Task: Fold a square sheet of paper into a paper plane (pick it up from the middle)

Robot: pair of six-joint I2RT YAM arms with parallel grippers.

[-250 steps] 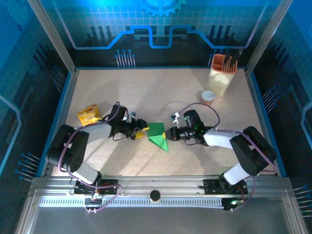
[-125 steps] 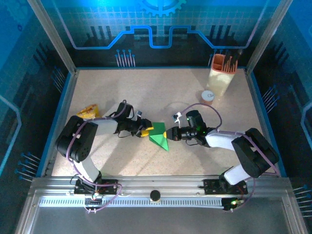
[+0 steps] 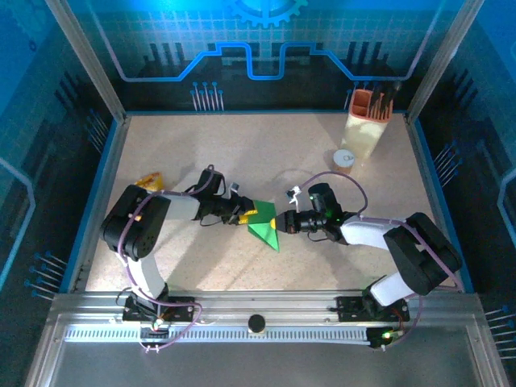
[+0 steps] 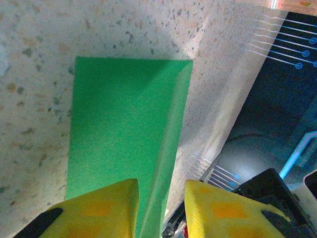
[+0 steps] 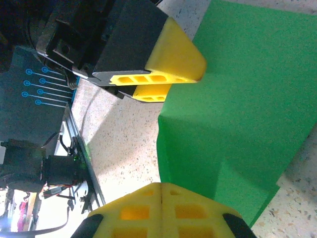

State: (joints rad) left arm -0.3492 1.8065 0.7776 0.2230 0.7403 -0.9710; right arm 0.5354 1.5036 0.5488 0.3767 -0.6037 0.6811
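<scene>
The square sheet of paper [image 3: 263,228] lies folded into a bright-green pointed shape at the middle of the table. In the left wrist view the paper [image 4: 119,124] has a raised folded edge that runs between the yellow fingers of my left gripper [image 4: 161,210]; the jaws stand apart around it. From above, my left gripper [image 3: 249,216] sits at the paper's left edge. My right gripper [image 3: 276,223] is at the right edge, its fingers pressed together. In the right wrist view the paper [image 5: 247,99] bulges upward beside my right gripper [image 5: 161,191], with the left gripper [image 5: 178,82] opposite.
A crinkled yellow snack packet [image 3: 148,182] lies at the left, partly behind the left arm. At the back right stand a pale container with an orange holder [image 3: 368,113] and a small round lid [image 3: 344,159].
My left gripper has slid right onto the paper's left edge and its jaws have narrowed around the fold. The right gripper has barely moved.
</scene>
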